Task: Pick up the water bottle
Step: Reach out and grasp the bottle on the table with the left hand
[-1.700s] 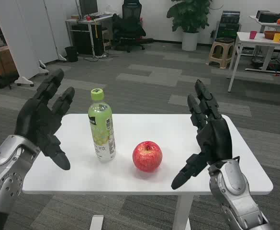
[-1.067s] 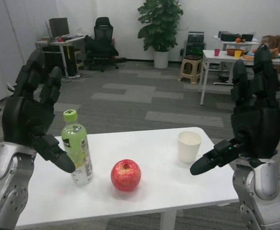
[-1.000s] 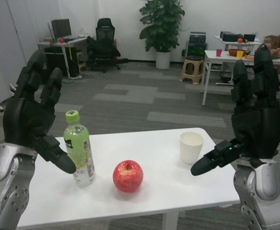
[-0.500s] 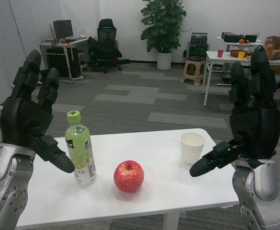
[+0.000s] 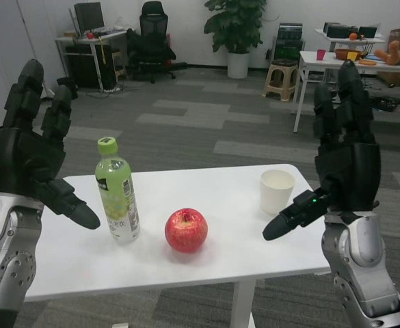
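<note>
The water bottle [image 5: 118,190] stands upright on the white table [image 5: 206,263], left of the frame's centre, with a lime-green cap on top and a green and white label around its body; nothing touches it. Just right of the bottle, near the middle of the frame, a red apple [image 5: 186,230] rests on the tabletop, apart from the bottle. Further right, toward the table's far right corner, a white cup [image 5: 276,191] stands upright with its mouth open to the top. The left hand [image 5: 30,154] is raised at the left edge of the frame, palm turned inward, fingers spread and pointing upward, thumb reaching out toward the bottle but not touching it; the hand is empty and holds nothing. The right hand [image 5: 343,160] is raised in the right part of the frame beside the cup, fingers straight and apart, thumb sticking out to the lower left; it too is empty, and it touches nothing on the table. Behind the table, a grey carpeted floor runs to the top of the frame, where a black office chair [image 5: 152,31] sits in the upper left, a large potted plant [image 5: 237,27] stands at upper centre, a small stool [image 5: 283,80] is beside it, and another white table [image 5: 364,72] with coloured items occupies the upper right
</note>
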Controlling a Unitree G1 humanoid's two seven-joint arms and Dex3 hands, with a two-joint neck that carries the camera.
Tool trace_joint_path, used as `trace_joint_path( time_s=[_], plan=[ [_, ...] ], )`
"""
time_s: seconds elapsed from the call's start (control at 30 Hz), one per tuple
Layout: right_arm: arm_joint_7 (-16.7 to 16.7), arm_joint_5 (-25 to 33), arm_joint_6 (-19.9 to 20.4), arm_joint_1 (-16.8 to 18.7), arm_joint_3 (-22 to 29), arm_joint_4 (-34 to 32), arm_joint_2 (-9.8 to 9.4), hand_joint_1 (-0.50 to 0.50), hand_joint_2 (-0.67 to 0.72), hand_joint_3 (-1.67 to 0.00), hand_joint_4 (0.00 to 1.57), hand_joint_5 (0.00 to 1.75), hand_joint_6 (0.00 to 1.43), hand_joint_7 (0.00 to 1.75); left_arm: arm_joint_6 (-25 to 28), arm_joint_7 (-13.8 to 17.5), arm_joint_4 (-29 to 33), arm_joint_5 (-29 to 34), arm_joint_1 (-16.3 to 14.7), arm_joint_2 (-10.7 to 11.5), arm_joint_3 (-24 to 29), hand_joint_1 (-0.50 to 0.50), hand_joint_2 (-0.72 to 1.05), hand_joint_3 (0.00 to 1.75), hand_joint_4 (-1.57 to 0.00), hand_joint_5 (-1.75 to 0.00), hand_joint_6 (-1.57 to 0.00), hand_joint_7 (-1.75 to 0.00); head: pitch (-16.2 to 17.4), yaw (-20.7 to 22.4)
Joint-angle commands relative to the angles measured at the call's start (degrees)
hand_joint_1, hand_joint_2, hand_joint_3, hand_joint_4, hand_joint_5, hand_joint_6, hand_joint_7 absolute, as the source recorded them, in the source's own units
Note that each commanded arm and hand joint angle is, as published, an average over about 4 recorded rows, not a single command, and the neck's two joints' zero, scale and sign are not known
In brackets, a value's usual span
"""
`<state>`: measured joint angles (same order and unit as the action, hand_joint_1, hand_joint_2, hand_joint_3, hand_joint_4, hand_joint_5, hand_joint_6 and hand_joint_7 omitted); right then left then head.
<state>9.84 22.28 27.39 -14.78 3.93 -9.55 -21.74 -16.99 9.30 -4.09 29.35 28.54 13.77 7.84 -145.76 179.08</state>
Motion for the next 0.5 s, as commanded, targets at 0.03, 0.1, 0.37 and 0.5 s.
trace_joint_path(
  time_s=[0.03, 0.1, 0.37, 0.5],
  plan=[
    [-0.39, 0.13, -0.71, -0.95, -1.34, 1.20, 0.12, -0.46, 0.53, 0.00, 0.00, 0.00, 0.00, 0.00, 1.08, 0.02, -0.40, -0.08, -1.34, 0.03, 1.48, -0.48, -0.59, 0.09, 0.00, 0.00, 0.00, 0.00, 0.58, 0.45],
    [-0.48, 0.17, -0.76, -1.13, -1.91, 1.68, 0.12, -0.46, 0.53, 0.00, 0.00, 0.00, 0.00, 0.00, 1.48, 0.02, -0.49, -0.21, -1.51, 0.03, 1.79, -0.48, -0.57, 0.09, 0.00, 0.00, 0.00, 0.00, 0.84, 0.62],
    [-0.70, 0.22, -0.76, -1.31, -3.12, 2.81, 0.30, -0.46, 0.53, 0.00, 0.00, 0.00, 0.00, 0.00, 4.11, 0.24, -2.97, -0.52, -1.62, 1.28, 2.12, -0.48, -0.55, 0.09, 0.00, 0.00, 0.00, 0.00, 0.54, 0.74],
    [-0.70, 0.22, -0.76, -1.31, -3.41, 2.98, 0.36, -0.46, 0.53, 0.00, 0.00, 0.00, 0.00, 0.00, 8.22, 1.45, -4.90, -0.45, -0.79, 2.45, 2.21, -0.48, -0.57, 0.09, 0.00, 0.00, 0.00, 0.00, -0.22, 1.37]
  ],
)
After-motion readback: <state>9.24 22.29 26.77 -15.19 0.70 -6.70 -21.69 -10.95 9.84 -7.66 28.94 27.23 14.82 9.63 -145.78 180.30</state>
